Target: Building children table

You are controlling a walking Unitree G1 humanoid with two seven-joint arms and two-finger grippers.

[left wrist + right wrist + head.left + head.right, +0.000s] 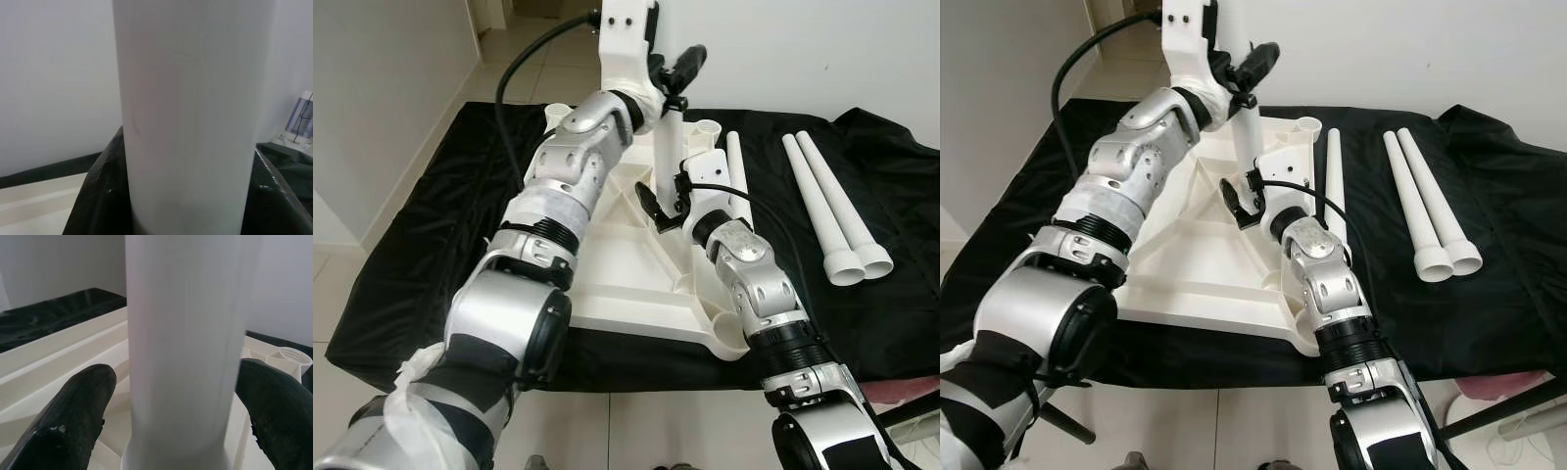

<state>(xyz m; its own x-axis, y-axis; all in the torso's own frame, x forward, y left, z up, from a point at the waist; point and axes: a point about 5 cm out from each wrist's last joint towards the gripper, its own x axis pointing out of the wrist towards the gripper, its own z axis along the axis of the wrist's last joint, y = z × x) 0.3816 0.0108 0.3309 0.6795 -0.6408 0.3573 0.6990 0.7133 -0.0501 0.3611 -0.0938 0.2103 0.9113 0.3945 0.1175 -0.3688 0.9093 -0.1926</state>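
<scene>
Mid-assembly: the white table panel (636, 284) is lying upside down on the black cloth (421, 196), near the cloth's front edge. One leg (670, 147) is being held upright over the panel's underside, toward the panel's back edge; it is not yet seated in a socket.

Left pincer (677, 80) is gripping the leg around its middle, black fingers clamped on it; in the left wrist view the leg (190, 117) is sitting right against the lens. Right pincer (664, 208) is sitting low at the leg's base, fingers (73, 421) apart on either side of the tube (186, 347), not clearly touching it.

Three spare legs are lying on the cloth toward its right edge: one (738, 171) just beside the panel, and a pair (827, 206) side by side further right, flared ends toward the front edge. An open corner socket (707, 128) is showing at the panel's back right corner.

Step in hand, as I'm reading it: seating the leg.
- Keeping the leg vertical matters most; a tilt will probably bind it.
- Right pincer is best used as a guide at the base, closing lightly if the tube is wandering.
- Left should be pushing or turning straight along the leg's axis, no side load.
- Panel looks light and is resting on cloth, so it may be sliding under force; going slow.

No brand, label or readable text anywhere.
</scene>
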